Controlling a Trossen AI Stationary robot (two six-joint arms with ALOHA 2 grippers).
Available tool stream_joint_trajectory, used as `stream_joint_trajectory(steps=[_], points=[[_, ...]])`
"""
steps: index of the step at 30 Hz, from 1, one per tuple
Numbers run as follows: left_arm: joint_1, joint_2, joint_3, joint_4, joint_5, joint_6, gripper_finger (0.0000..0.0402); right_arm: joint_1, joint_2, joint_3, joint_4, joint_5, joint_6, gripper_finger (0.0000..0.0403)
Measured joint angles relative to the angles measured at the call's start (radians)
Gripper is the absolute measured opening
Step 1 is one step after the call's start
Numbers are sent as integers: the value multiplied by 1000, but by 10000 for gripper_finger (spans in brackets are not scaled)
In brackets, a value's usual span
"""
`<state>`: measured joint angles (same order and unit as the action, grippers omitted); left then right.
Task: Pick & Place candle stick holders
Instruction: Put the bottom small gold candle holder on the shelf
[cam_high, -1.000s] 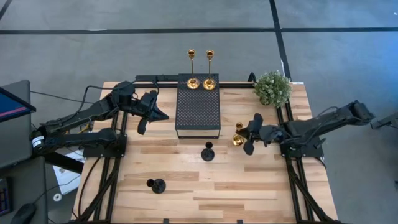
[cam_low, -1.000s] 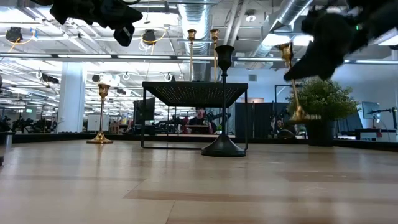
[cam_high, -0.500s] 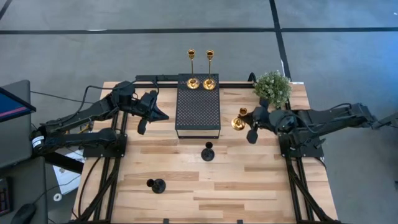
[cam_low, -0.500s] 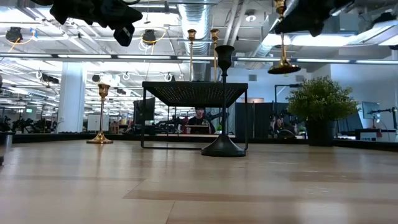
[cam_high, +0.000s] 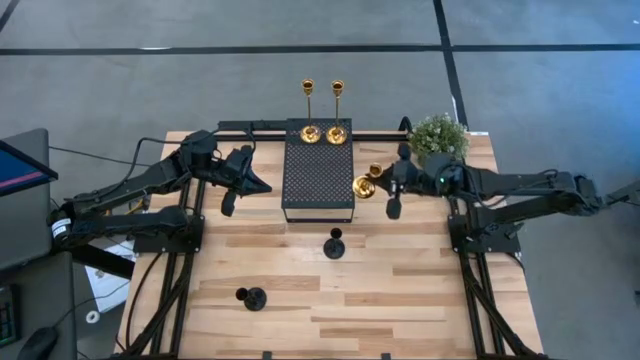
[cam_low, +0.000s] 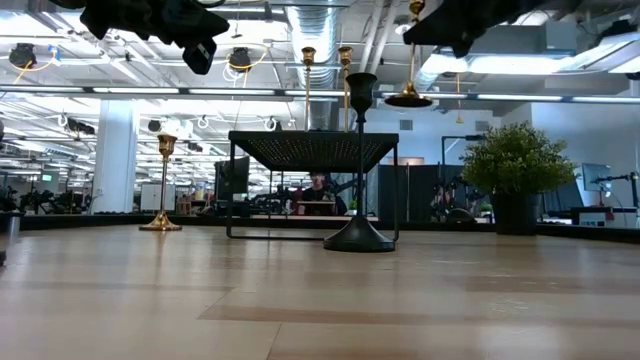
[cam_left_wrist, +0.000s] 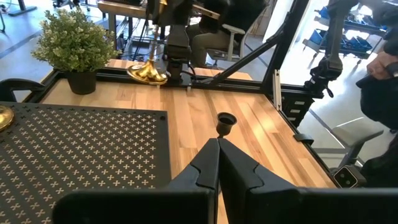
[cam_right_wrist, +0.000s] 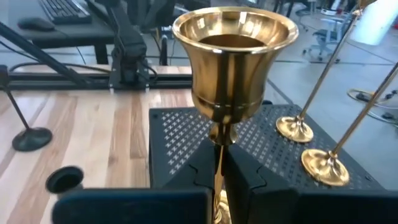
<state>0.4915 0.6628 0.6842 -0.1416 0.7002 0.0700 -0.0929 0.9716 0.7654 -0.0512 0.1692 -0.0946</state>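
My right gripper (cam_high: 382, 181) is shut on a gold candlestick holder (cam_high: 368, 181) and holds it in the air just off the right edge of the black perforated platform (cam_high: 318, 175). Two tall gold holders (cam_high: 310, 131) (cam_high: 337, 131) stand on their round bases at the platform's far end. Two black holders stand on the table, one (cam_high: 334, 244) near the platform's front and one (cam_high: 252, 297) near the front left. Another gold holder (cam_low: 160, 186) stands at the far left in the low view. My left gripper (cam_high: 250, 181) is shut and empty, hovering left of the platform. My right gripper pinches the gold holder's thin stem (cam_right_wrist: 219, 144), just below its cup (cam_right_wrist: 233, 56), between its two fingers. The fingers come level from the table's right side and lie across the stem. The holder hangs upright, its round base (cam_low: 410, 99) lifted clear, above the platform's top.
A small bushy green plant (cam_high: 438, 139) in a pot stands at the far right corner, close behind my right gripper. The platform stands on thin legs (cam_low: 230, 190). Bare wood lies on the near half of the table (cam_high: 400, 300). People sit in the room beyond the table.
My right gripper has gone up and toward the table's far and left edges, toward the platform, carrying the gold holder. The holder has risen from low over the table to above the platform's top and has come from tilted to upright.
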Motion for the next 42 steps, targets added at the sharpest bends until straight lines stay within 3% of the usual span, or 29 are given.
stream_joint_trajectory(steps=[10, 16, 25, 42], points=[[0, 0, 0, 0, 0, 0, 6, -207, 94, 0, 151, -293, -8, 2], [0, 0, 0, 0, 0, 0, 6, -277, 175, 42, 183, -399, 13, 1], [0, 0, 0, 0, 0, 0, 6, -311, 306, 179, 131, -435, -19, 1], [0, 0, 0, 0, 0, 0, 6, -383, 477, 280, 117, -460, -38, 1]])
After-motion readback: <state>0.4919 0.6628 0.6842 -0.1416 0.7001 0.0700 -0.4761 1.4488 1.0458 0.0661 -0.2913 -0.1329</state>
